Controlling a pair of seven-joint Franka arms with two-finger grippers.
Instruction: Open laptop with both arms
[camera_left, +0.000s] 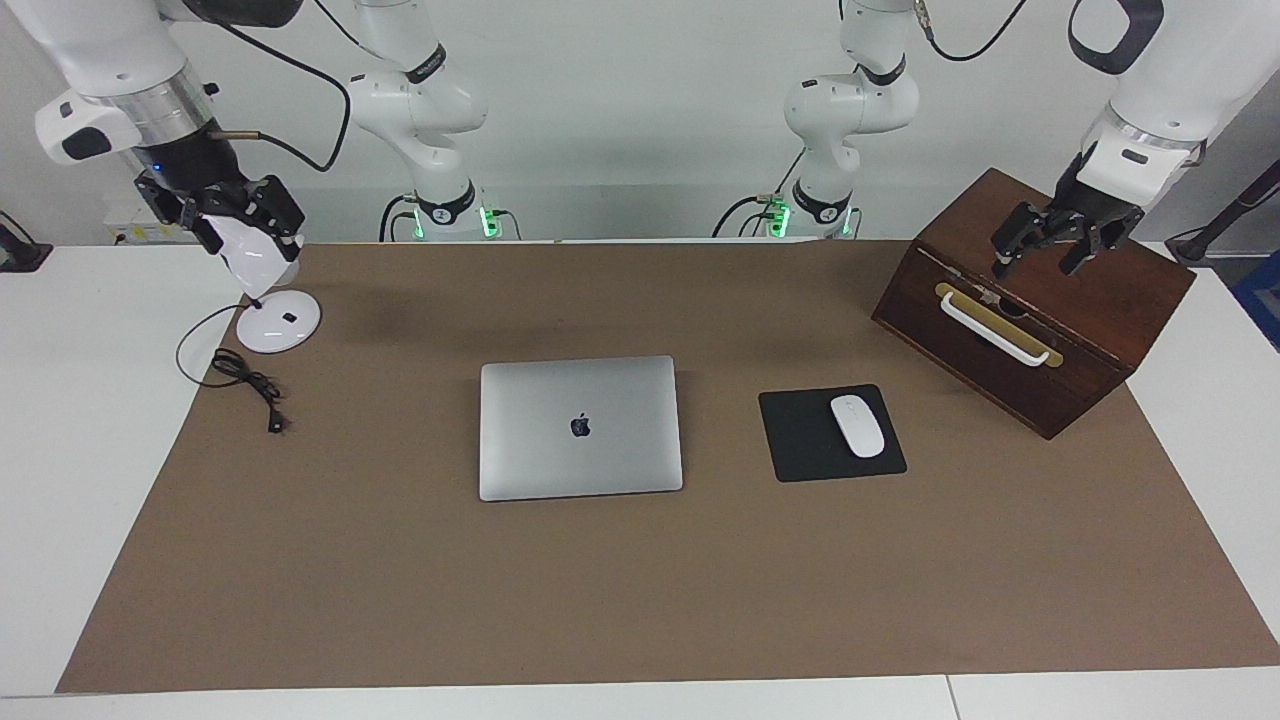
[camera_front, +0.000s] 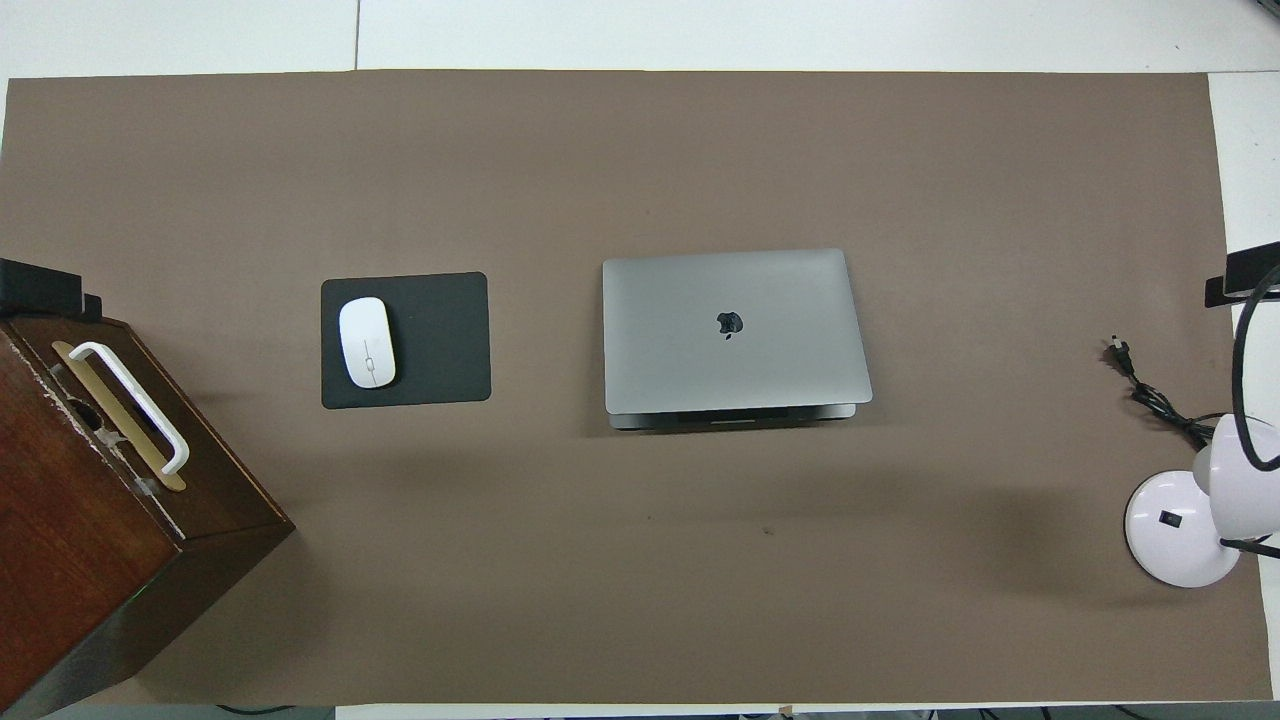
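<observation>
Laptop: closed, flat on table, untouched. Left gripper: fingers apart, over wooden box. Right gripper: over lamp, fingers apart. Opening not begun.

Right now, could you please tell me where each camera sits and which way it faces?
Facing view: high across the table, looking back at the robots; both arms show, left pincer over the box, right pincer by the lamp.
Overhead view: high above the robots' end, looking steeply down and forward; hardly any arm shows.
Shared: closed laptop, box and lamp, half a turn apart.
</observation>
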